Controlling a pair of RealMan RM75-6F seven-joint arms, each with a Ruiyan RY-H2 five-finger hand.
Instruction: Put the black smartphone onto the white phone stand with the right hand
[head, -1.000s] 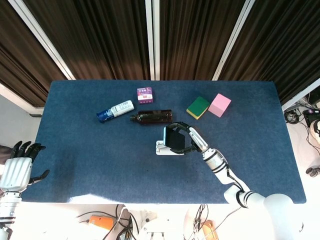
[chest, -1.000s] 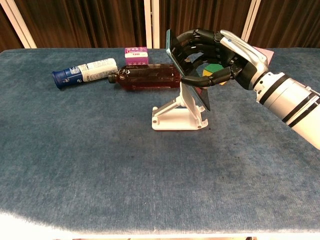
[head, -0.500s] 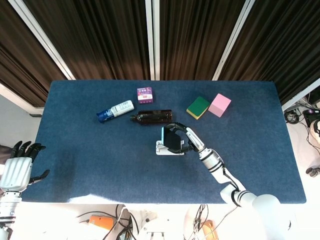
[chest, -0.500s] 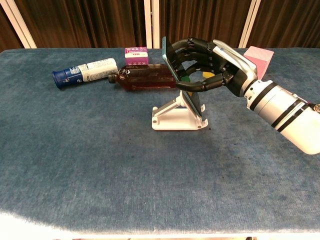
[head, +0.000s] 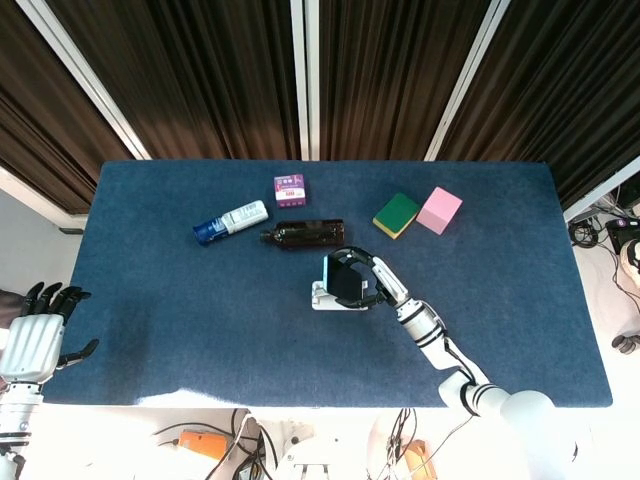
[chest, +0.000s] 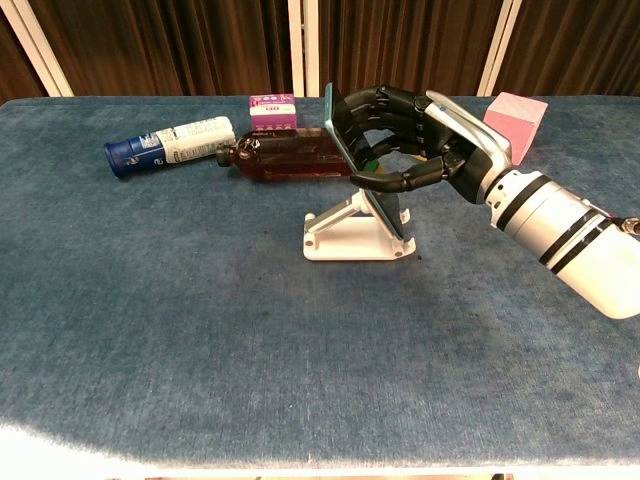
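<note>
The black smartphone (head: 345, 279) leans tilted against the white phone stand (head: 326, 298) in the middle of the table. My right hand (head: 375, 279) grips it from the right, fingers wrapped over its top edge. In the chest view the smartphone (chest: 362, 165) slants down onto the stand (chest: 352, 235), with the right hand (chest: 430, 135) curled around it from the right. Its lower edge sits at the stand's lip. My left hand (head: 38, 335) hangs off the table's left edge with fingers apart, holding nothing.
Behind the stand lie a brown bottle (head: 305, 235), a white and blue bottle (head: 230, 221) and a small purple box (head: 290, 188). A green and yellow sponge (head: 396, 215) and a pink block (head: 438, 210) sit at the back right.
My right hand has shifted slightly left and lowered the phone, so it now leans lower against the stand. The left hand has not moved.
</note>
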